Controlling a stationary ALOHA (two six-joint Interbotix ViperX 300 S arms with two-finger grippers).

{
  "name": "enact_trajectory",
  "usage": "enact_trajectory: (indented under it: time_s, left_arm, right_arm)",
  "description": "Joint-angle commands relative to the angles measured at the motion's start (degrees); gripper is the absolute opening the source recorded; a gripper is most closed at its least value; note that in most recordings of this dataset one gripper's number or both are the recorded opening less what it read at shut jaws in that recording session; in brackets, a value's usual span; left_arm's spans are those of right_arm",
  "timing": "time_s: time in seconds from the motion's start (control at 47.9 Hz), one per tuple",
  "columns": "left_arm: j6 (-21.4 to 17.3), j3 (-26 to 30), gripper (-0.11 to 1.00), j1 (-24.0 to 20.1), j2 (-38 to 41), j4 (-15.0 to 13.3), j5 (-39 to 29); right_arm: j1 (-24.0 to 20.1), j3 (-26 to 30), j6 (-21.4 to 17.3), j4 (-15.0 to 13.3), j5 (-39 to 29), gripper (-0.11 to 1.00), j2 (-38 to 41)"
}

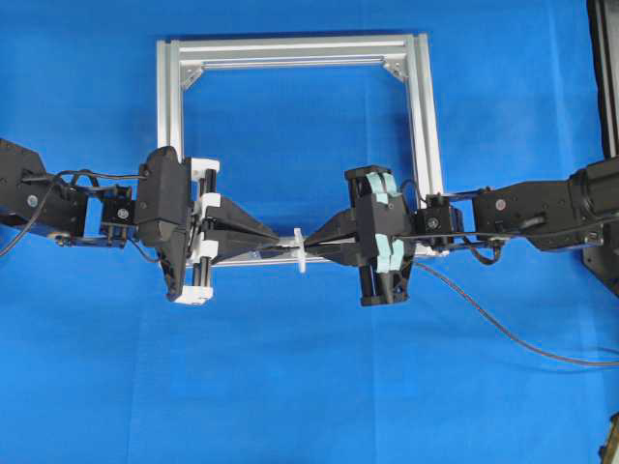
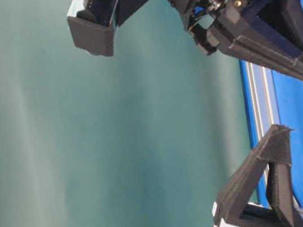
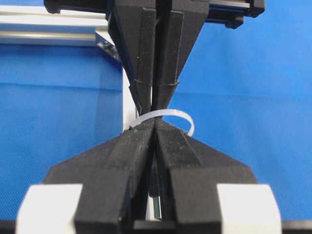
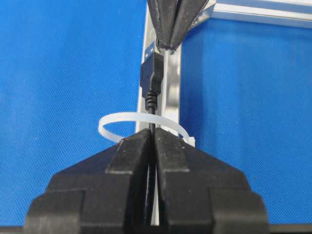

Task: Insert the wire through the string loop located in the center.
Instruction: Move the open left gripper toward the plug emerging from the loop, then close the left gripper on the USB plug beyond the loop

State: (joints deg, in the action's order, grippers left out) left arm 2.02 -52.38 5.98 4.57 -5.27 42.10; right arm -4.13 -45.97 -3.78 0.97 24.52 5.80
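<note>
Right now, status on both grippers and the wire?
Left gripper shut on the wire's plug. Right gripper shut on the wire behind it. Plug already through the string loop. Nothing blocking.

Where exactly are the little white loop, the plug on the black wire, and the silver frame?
string loop (image 4: 139, 118): right wrist view, on the white band's far arc.
wire (image 4: 151, 73): right wrist view, on its black plug body.
silver frame (image 1: 290, 48): overhead view, on the top bar.
</note>
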Motion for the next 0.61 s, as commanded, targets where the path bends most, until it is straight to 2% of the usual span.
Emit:
enact_trajectory:
  time_s: [0.0,0.063,0.104,0.167,0.313,0.376,0.439,0.585]
  left_arm:
    - [-0.1,0.6,0.0,0.0,-1.6,0.3,0.3]
    - [0.1,0.6,0.03,0.1,-1.6,0.3,0.3]
    - [0.2,0.7,0.11,0.1,-1.6,0.3,0.3]
    - [0.2,0.8,0.27,0.4,-1.5,0.3,0.3]
    - [0.2,1.3,0.72,0.9,-1.3,0.3,0.3]
    - [0.2,1.5,0.85,1.0,-1.2,0.3,0.1]
    - [0.3,1.7,0.92,1.0,-1.2,0.3,-0.3]
    - [0.3,2.0,0.9,1.0,-1.1,0.3,-1.7]
  right_arm:
    - [0.1,0.9,0.0,0.0,0.6,-0.02,-0.7]
    - [0.1,0.9,0.0,0.1,0.6,-0.02,-0.7]
    - [0.1,1.0,0.0,0.0,0.6,-0.02,-0.7]
    - [0.1,1.0,0.0,0.1,0.6,-0.02,-0.7]
    - [0.1,1.0,0.0,0.1,0.6,-0.02,-0.7]
    - [0.1,1.0,0.0,0.1,0.6,-0.02,-0.7]
    - [0.1,1.0,0.0,0.1,0.6,-0.02,-0.7]
    - [0.0,1.0,0.0,0.0,0.6,-0.02,-0.7]
